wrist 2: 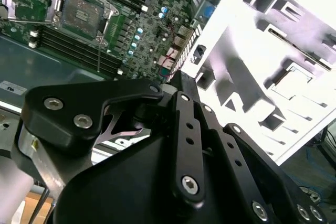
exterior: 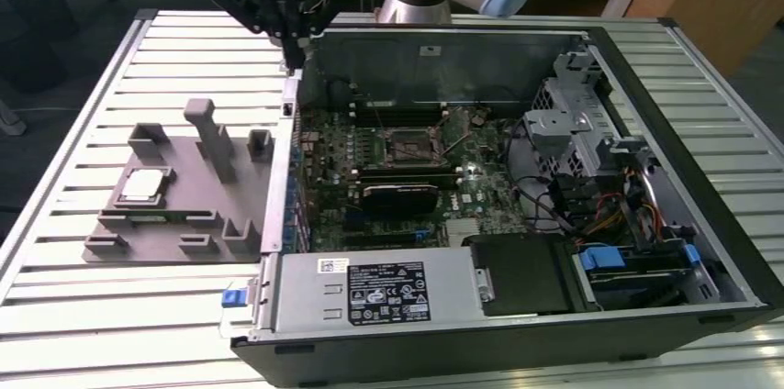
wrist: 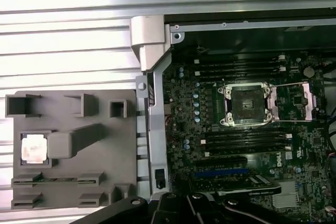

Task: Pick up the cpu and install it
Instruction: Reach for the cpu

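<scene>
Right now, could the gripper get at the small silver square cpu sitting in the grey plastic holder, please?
Probably yes: the cpu lies uncovered, face up, in the holder; only a tall grey post stands nearby.

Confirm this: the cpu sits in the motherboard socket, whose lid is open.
Not quite. The first wrist view shows the cpu sitting in the grey holder, not in the motherboard socket. The socket's lid is open, as stated.

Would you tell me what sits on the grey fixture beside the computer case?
The cpu rests in a recess on the grey fixture; the recess floor beneath it is covered.
</scene>
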Motion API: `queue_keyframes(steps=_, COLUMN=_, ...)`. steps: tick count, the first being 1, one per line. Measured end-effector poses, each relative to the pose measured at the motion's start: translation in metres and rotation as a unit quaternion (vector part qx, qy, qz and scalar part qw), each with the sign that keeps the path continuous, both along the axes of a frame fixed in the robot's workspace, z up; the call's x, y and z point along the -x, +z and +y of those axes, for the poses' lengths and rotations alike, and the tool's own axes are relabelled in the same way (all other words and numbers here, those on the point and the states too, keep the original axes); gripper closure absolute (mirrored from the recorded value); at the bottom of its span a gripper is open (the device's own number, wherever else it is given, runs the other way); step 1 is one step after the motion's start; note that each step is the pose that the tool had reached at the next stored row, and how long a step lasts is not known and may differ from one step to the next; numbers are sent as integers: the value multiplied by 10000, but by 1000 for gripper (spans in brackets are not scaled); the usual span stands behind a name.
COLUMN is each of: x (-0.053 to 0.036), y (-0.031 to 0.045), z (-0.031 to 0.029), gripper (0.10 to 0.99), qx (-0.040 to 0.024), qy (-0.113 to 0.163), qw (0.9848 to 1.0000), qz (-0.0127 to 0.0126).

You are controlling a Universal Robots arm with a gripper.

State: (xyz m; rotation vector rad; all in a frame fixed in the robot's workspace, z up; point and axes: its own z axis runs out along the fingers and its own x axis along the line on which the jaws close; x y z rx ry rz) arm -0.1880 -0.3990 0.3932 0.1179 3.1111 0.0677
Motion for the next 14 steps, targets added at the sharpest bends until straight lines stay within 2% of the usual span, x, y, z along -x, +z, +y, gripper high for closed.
queue_keyframes(steps=14, x=214, y=0, z=0, gripper=980, qx=0, qy=0, qw=10000, qz=-5)
